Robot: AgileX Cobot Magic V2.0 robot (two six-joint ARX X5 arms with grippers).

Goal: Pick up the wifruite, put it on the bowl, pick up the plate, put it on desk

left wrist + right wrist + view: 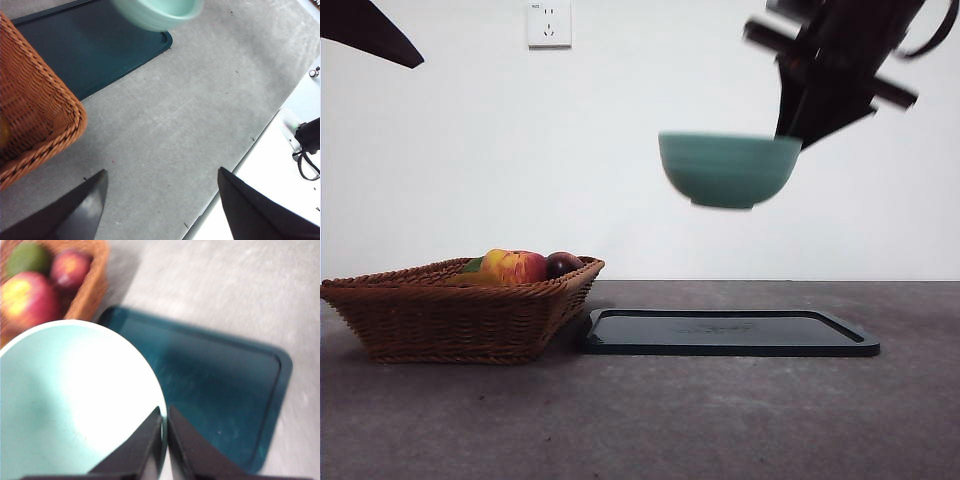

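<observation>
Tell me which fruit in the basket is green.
The green one is the round fruit at the far corner of the wicker basket, beside the red-and-yellow apple and the smaller dark red fruit.

Bowl (729, 170) above tray (730, 333); basket (455, 312) left.

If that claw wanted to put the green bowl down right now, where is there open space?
The right gripper holds the bowl in the air above the dark tray, whose flat top is bare. The desk in front of the tray and the basket is bare too, as is the strip beyond the tray's far end. The basket is crowded with fruit.
</observation>
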